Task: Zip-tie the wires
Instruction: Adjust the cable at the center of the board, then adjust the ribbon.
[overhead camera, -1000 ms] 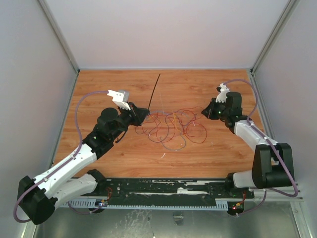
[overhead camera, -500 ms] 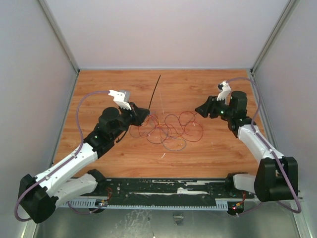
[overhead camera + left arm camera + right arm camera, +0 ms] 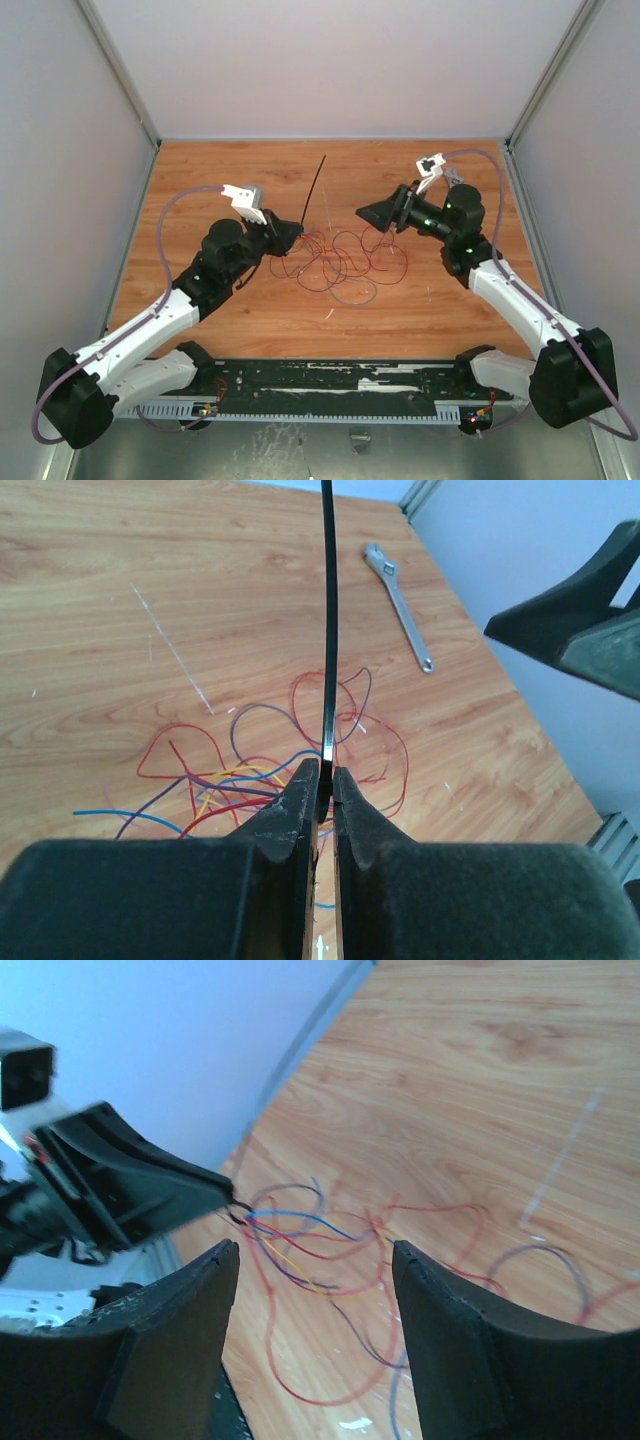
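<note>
The wires (image 3: 342, 262) lie as a loose red, purple, blue and yellow tangle on the wooden table (image 3: 220, 180), between my two grippers. My left gripper (image 3: 290, 234) is at the tangle's left end, shut on the zip tie (image 3: 314, 190), a thin black strip pointing away to the far side. In the left wrist view the zip tie (image 3: 326, 620) rises straight from the pinched jaws of the left gripper (image 3: 325, 772) over the wires (image 3: 270, 770). My right gripper (image 3: 372, 212) hangs open over the tangle's right part. Nothing is between its fingers (image 3: 190, 1320), and the wires (image 3: 330, 1245) lie below them.
A silver adjustable wrench (image 3: 398, 602) lies on the table beyond the wires, toward the right wall. Grey walls enclose the table on three sides. A black rail (image 3: 330, 385) with the arm bases runs along the near edge.
My right gripper has opened, let go of the wires and moved left and up over the tangle. The stretched wires have slackened leftward. The left gripper keeps its hold on the zip tie.
</note>
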`<control>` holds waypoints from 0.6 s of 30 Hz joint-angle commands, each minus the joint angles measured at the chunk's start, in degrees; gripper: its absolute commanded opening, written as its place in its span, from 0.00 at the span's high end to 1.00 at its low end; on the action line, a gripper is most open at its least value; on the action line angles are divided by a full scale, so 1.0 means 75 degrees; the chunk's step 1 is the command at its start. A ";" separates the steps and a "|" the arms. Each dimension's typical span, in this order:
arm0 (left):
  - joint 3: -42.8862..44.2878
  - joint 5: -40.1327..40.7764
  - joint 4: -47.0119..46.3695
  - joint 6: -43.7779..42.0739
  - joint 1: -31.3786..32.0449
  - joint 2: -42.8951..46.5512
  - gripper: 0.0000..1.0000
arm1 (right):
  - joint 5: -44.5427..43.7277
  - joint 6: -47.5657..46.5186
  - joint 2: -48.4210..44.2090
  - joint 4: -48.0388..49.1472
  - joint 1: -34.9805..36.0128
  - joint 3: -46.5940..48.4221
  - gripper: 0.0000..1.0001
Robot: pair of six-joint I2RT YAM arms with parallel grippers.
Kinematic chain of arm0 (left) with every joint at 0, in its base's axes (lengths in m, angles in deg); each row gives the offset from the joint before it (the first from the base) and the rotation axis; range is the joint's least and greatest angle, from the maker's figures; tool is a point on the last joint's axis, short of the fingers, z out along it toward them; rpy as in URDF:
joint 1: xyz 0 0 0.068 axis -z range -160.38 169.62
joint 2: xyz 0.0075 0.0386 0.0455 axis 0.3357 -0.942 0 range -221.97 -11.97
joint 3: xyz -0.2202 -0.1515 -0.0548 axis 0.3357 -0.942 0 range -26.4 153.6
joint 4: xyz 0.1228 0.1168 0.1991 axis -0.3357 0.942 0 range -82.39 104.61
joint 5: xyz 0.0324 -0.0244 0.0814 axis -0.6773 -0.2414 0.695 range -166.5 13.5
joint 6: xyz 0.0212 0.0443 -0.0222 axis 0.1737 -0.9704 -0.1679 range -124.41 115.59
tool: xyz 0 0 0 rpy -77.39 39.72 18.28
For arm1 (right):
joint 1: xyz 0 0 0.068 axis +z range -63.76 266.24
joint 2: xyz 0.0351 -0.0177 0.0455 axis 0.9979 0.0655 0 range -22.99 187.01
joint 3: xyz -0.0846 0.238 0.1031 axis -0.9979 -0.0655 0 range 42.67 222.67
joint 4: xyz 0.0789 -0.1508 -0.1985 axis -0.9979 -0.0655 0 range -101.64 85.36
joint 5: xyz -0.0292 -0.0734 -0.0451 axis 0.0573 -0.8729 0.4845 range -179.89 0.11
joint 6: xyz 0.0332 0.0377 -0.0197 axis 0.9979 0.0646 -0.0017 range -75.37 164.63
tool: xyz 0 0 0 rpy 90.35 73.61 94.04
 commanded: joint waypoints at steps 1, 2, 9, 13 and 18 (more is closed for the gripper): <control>-0.0217 -0.0155 -0.0563 -0.0002 -0.0046 0.0028 1.00 | -0.0676 0.1195 0.0495 0.0858 0.0642 0.0565 0.36; -0.0253 -0.0193 -0.0614 -0.0010 -0.0044 0.0039 1.00 | -0.0692 0.1298 0.0665 0.0883 0.0755 0.0707 0.36; -0.0414 -0.0367 -0.0858 -0.0041 -0.0051 0.0100 1.00 | -0.0983 0.1536 0.1740 0.1002 0.1526 0.1470 0.36; -0.0451 -0.0392 -0.0938 -0.0044 -0.0052 0.0102 1.00 | -0.1075 0.1601 0.2202 0.1008 0.1879 0.1781 0.37; -0.0464 -0.0394 -0.0990 -0.0008 -0.0052 0.0103 1.00 | -0.1233 0.1568 0.2587 0.0964 0.2247 0.2024 0.47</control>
